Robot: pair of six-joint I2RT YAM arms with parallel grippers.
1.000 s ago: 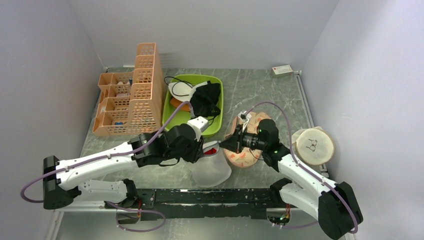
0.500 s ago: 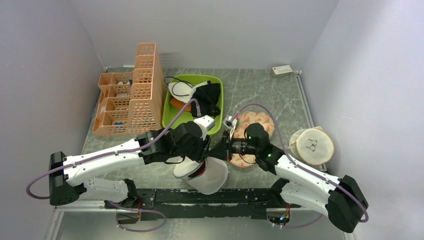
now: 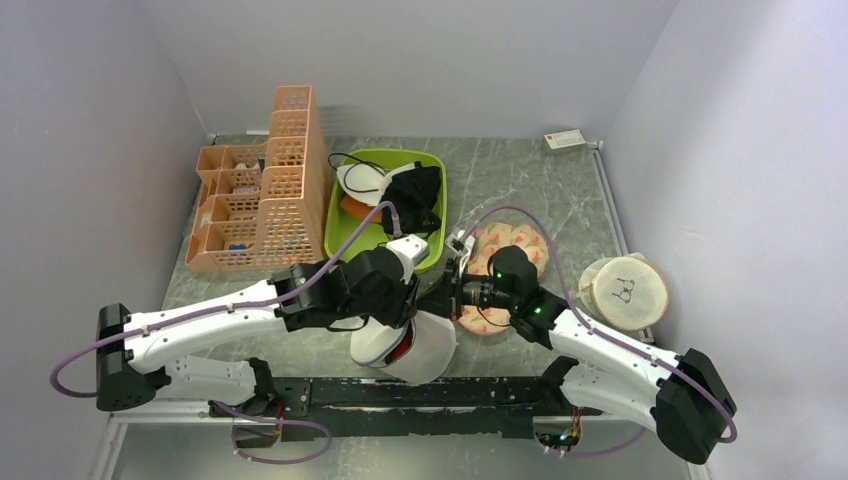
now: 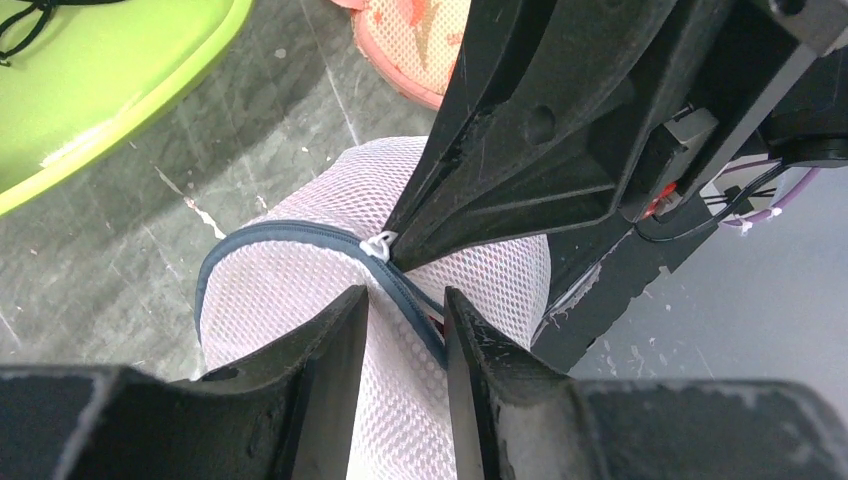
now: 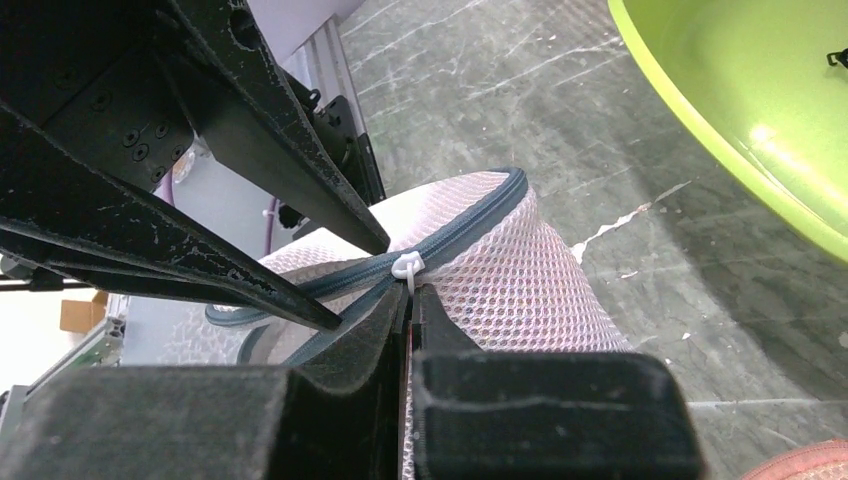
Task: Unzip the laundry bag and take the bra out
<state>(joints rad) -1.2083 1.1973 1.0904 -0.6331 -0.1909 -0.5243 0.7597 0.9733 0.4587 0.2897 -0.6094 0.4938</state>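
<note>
**Item:** the laundry bag [image 3: 428,352]. White mesh dome at the middle of the near edge of the surface [image 3: 520,180], tipped up between the two arms. We cannot tell how much of its grey zip [image 4: 290,232] is already open. The bra [image 3: 403,351] shows only as a red patch in the open gap of the zip, so we list it as inside.

**Left gripper** [image 4: 405,300]: narrowed to a small gap, with the zip rim and a fold of mesh still loose in it.

**Right gripper** [image 5: 408,300]: closed to a hairline, with the white zip pull [image 5: 404,267] at its very tips, apparently nipped.

**Hazards, as we judge them:**
- The pull slips free. It is tiny and held only at the tips, so a tug off the line of the zip would release it.
- The bag follows the pull. If the left grip does not hold, the soft mesh travels along and the slider does not run.
- The mesh jams the slider. The fold bunched beside it could be drawn in.
- The grippers collide. Their tips nearly meet at the slider, leaving little room for the stroke.
</note>
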